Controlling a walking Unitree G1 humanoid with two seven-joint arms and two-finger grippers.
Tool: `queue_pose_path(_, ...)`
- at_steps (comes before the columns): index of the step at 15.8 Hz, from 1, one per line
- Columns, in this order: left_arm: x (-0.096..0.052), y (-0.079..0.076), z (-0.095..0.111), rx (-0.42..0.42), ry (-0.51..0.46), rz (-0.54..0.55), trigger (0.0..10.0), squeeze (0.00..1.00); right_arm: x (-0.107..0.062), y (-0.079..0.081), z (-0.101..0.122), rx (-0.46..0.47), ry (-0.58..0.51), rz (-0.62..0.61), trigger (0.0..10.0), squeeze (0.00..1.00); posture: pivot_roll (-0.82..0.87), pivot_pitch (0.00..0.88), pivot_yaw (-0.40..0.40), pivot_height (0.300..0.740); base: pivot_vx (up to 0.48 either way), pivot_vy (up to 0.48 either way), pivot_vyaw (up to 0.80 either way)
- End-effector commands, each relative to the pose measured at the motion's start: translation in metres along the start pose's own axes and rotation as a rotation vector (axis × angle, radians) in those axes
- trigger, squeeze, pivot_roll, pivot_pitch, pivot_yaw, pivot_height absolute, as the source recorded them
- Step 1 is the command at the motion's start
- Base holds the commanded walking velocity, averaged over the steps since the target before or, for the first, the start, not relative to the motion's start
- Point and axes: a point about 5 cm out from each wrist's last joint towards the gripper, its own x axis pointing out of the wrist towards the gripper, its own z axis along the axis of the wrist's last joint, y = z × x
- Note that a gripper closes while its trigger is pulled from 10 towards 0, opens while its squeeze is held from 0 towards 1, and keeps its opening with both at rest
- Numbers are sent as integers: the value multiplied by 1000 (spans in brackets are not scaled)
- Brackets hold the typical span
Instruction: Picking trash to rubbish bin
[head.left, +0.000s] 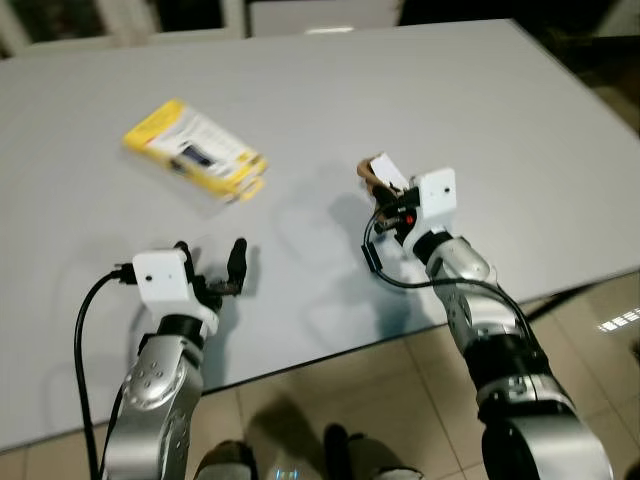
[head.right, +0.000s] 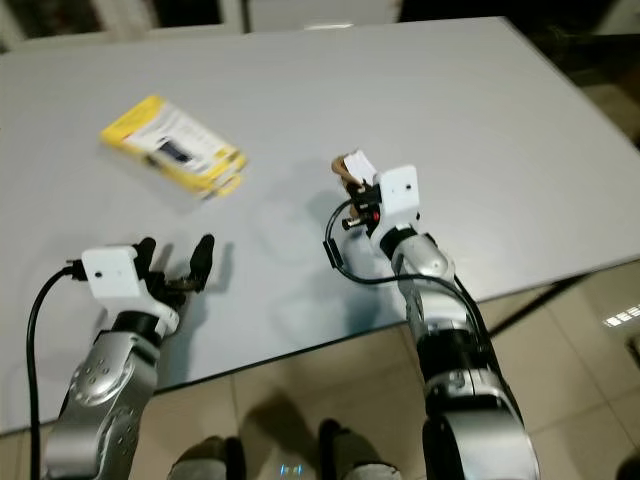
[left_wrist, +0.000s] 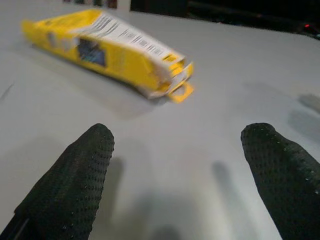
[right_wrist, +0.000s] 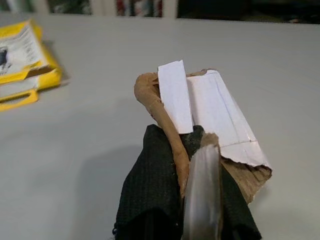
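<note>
1. The left gripper hovers low over the near part of the grey table, close to its front edge. Its two black fingers are spread wide apart, and nothing is between them; bare tabletop shows in the gap.

2. The yellow package lies flat on the table ahead of the left gripper, well apart from its fingertips. It has a white printed label on top, and a torn yellow tab at its end points roughly towards the right gripper's side. In the left wrist view the package sits straight beyond the open fingers, untouched.

3. The right gripper is raised above the table, further forward than the left one and well to the side of the yellow package. Its fingers are closed tight on a crumpled scrap of brown and white cardboard.

4. The cardboard scrap sticks out past the fingertips; its brown edge curls over one side and a white strip runs up its face. It casts a shadow on the table below.

5. Beyond the table's near edge is a beige tiled floor.
</note>
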Motion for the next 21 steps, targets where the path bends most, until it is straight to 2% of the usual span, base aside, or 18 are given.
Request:
queue_pose_path(1, 0, 4, -3, 5, 2, 31, 10000, 0, -2, 3, 2, 10, -5, -2, 10000, 0, -18, 97, -54, 740, 0, 0, -494)
queue_pose_path(6, 10, 13, 11, 7, -82, 102, 10000, 0, -7, 18, 4, 24, -11, 36, 10000, 0, -19, 82, -57, 740, 0, 0, 0)
queue_pose_path(10, 12, 17, 24, 4, -136, 110, 10000, 0, -11, 26, 13, 29, -52, 53, 10000, 0, -17, 79, -61, 740, 134, 0, 0)
queue_pose_path(21, 11, 19, 20, 10, -115, 109, 10000, 0, -16, 35, 10, 34, -25, 69, 10000, 0, -12, 93, -55, 740, 349, 0, 0)
